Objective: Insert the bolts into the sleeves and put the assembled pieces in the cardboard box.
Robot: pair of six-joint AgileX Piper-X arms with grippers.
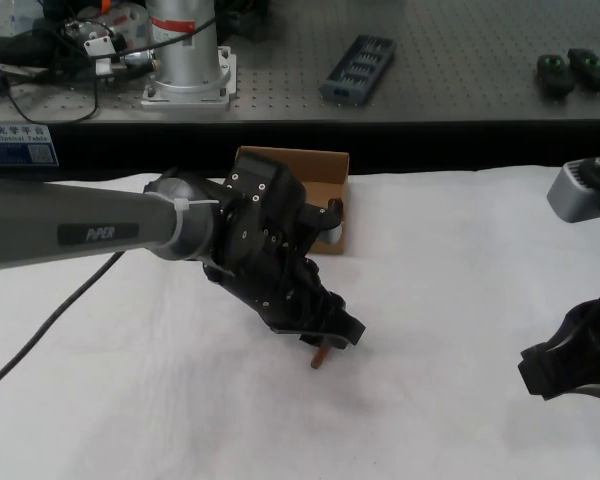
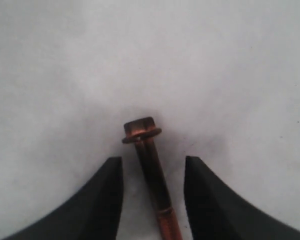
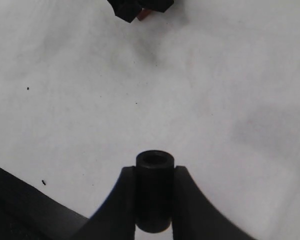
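your left hand [image 2: 152, 160] straddles the copper-coloured hex-head bolt [image 2: 151, 180], fingers parted with a gap on each side, low over the white cloth [image 1: 440, 290] covering the worktop, near the brown cardboard box [image 1: 315, 170]. your right hand [image 3: 155, 172] pinches the black cylindrical sleeve [image 3: 155, 197], well apart.

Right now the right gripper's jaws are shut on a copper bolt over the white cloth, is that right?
Not quite. The right gripper has its jaws shut on a black sleeve, not a copper bolt, over the white cloth; the right wrist view shows it. The copper bolt is at the left gripper.
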